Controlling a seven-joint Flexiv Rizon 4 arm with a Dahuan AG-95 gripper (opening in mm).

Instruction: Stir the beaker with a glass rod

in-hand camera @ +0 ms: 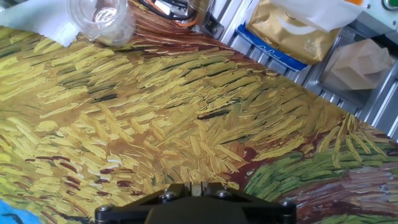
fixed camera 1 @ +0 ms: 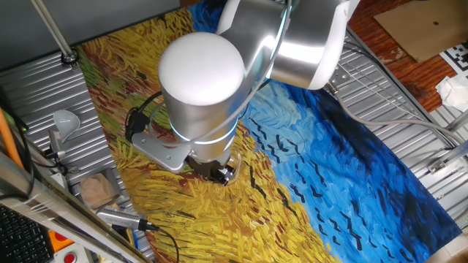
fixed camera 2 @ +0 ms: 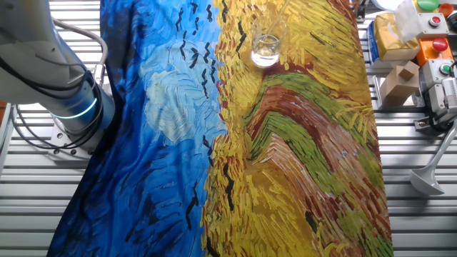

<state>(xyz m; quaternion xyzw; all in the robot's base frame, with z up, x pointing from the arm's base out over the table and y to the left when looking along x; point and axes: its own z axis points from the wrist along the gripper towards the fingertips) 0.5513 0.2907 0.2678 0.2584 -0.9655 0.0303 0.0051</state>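
The beaker is a short clear glass standing on the yellow part of the painted cloth, near the top edge of the other fixed view. In the hand view the beaker sits at the top left, partly cut off. A faint slanted streak above its rim may be the glass rod; I cannot tell. My gripper shows only its black base at the bottom of the hand view, its jaws close together with nothing seen between them. In one fixed view the arm's round body hides most of the gripper.
A painted cloth covers the table. A white ladle lies on the metal slats at the right. Boxes and a control unit stand at the far right. A tan packet and a cardboard box lie beyond the cloth.
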